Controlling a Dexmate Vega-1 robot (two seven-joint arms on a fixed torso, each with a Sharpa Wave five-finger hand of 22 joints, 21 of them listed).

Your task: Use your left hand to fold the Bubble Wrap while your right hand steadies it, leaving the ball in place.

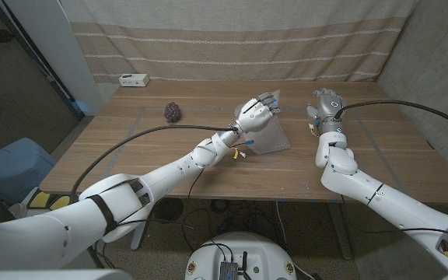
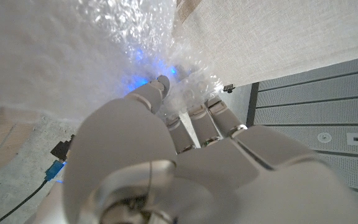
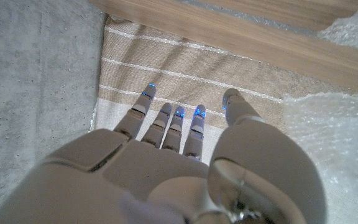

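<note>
The clear Bubble Wrap (image 1: 273, 138) lies at the middle of the wooden table (image 1: 162, 167), with its far edge lifted off the wood. My left hand (image 1: 256, 113) holds that raised edge. In the left wrist view the fingers (image 2: 194, 118) and thumb pinch the bubbled sheet (image 2: 86, 50). My right hand (image 1: 327, 104) stands to the right of the wrap, fingers spread and straight, holding nothing. The right wrist view has its fingers (image 3: 173, 124) stretched out with the wrap (image 3: 331, 137) just beside the thumb. A small dark purple ball (image 1: 173, 112) sits on the table, well left of the wrap.
A white box (image 1: 133, 79) stands at the table's back left edge. A striped beige curtain (image 1: 232, 39) hangs behind the table. Black cables run along both arms. A blue seat (image 1: 10, 165) stands on the floor to the left.
</note>
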